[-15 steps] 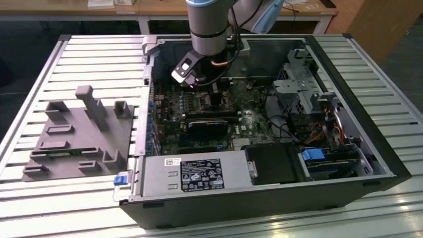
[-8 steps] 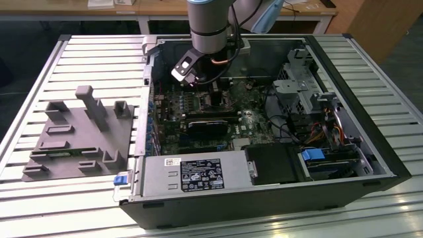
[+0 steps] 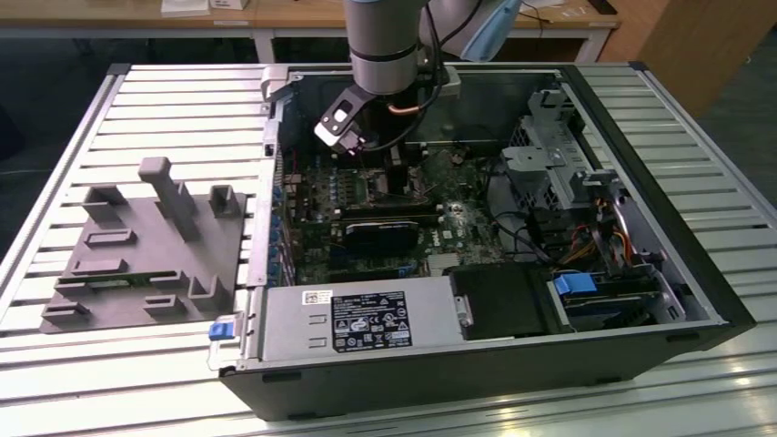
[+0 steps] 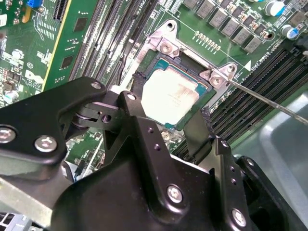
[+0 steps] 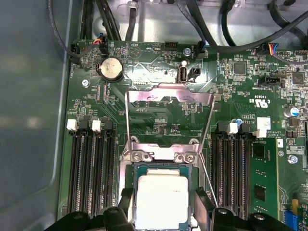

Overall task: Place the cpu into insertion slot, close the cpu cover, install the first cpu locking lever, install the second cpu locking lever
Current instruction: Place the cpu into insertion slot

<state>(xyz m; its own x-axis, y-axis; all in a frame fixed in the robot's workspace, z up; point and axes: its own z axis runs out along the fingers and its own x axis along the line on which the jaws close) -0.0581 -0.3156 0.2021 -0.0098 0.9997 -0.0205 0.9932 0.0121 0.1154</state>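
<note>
- Because the socket lies flat on the motherboard (image 5: pixel 84 103), deep inside the open computer case (image 3: pixel 486 382), my gripper (image 3: pixel 344 137) reaches straight down from above to meet it square.
- Between my fingers (image 4: pixel 199 132) lies the cpu (image 4: pixel 168 98), dull silvery top facing up. In the first wrist view it sits inside the insertion slot (image 5: pixel 163 155), its green border lined up with the slot's rim.
- My fingers stand apart, one at each of two opposite sides of the chip and close against its edges. They do not pinch it but merely flank it.
- Working from the edges makes sense to me: it keeps my pads off the metal top and lets the chip lie level in its seat.
- The cpu cover (image 5: pixel 144 97) stands swung up on its hinge, away from the slot, with the board showing through its square window. That leaves the socket bare for the chip.
- A thin wire locking lever (image 4: pixel 260 96) sticks out free beside the slot, unlatched, which I take to be why the cover can stand open.
- Long black memory slots (image 5: pixel 89 178) run close on both sides of the socket, so my fingers have little spare room.
- I judge the placing step to be at or near its end, with the cover not yet closed and neither lever installed.
</note>
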